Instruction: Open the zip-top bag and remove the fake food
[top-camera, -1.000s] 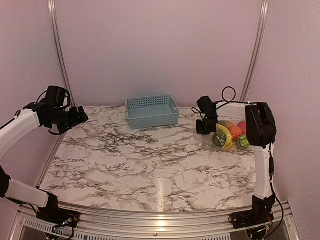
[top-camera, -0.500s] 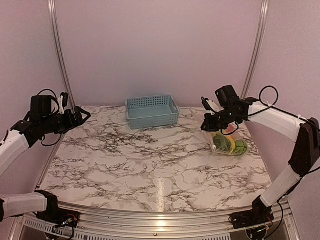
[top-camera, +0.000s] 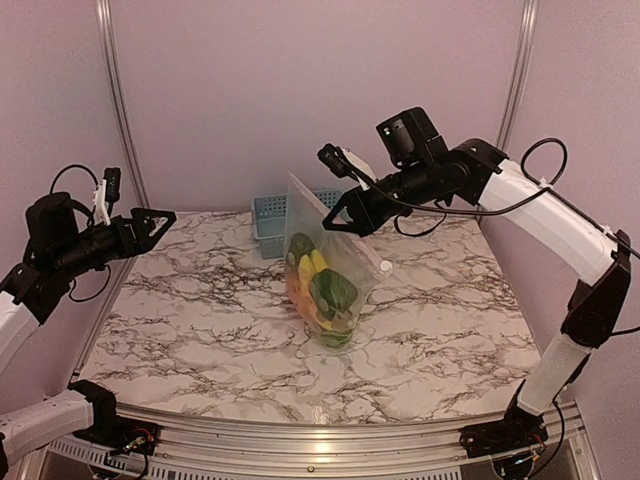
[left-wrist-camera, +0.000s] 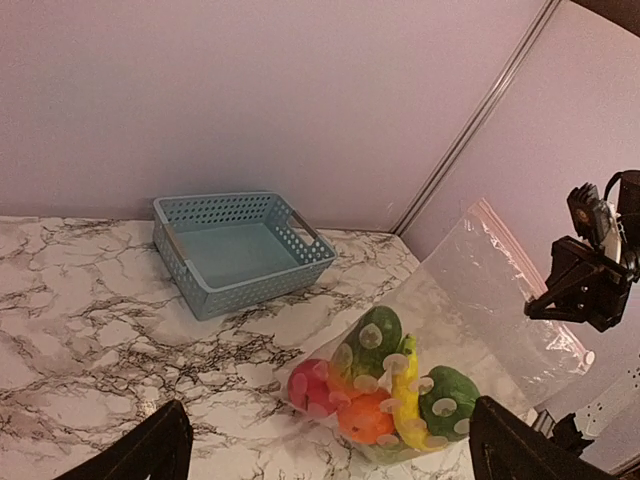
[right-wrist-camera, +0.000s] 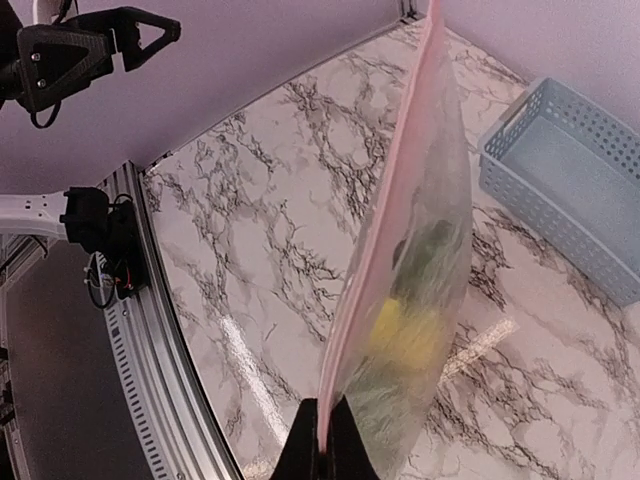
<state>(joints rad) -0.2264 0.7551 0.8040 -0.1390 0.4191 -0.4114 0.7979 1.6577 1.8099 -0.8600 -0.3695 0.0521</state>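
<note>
The right gripper (top-camera: 338, 220) is pinching the middle of the top edge of the clear crinkly plastic zip-top bag (top-camera: 318, 250), its jaws pressed together on the plastic, and is holding that edge raised over the middle of the white marble-patterned table (top-camera: 200, 320). The bag is hanging below and to the left of this gripper, with its pink-tinted zip strip (left-wrist-camera: 520, 255) running along the top edge. The glossy plastic fake food (top-camera: 325, 292) is sitting bunched in the bag's lower end, down at the tabletop. Whether that end is resting on the surface or hanging just above it cannot be told.

The left gripper (top-camera: 148, 226) is hovering well apart from the bag, over the table's left edge, with its jaws spread wide and nothing between them. It is pointing toward the bag.

The top view is showing the light blue slatted plastic basket (top-camera: 268, 212) partly hidden behind the bag at the far side. The left wrist view is showing the basket whole and separating the pieces: a dark green pepper (left-wrist-camera: 375, 335), a red round fruit (left-wrist-camera: 305, 385), an orange fruit (left-wrist-camera: 365, 415), a yellow banana (left-wrist-camera: 405, 400) and a light green leafy piece (left-wrist-camera: 445, 390). The right wrist view is looking along the bag edge-on, where only blurred yellow and green are showing through the plastic.
</note>
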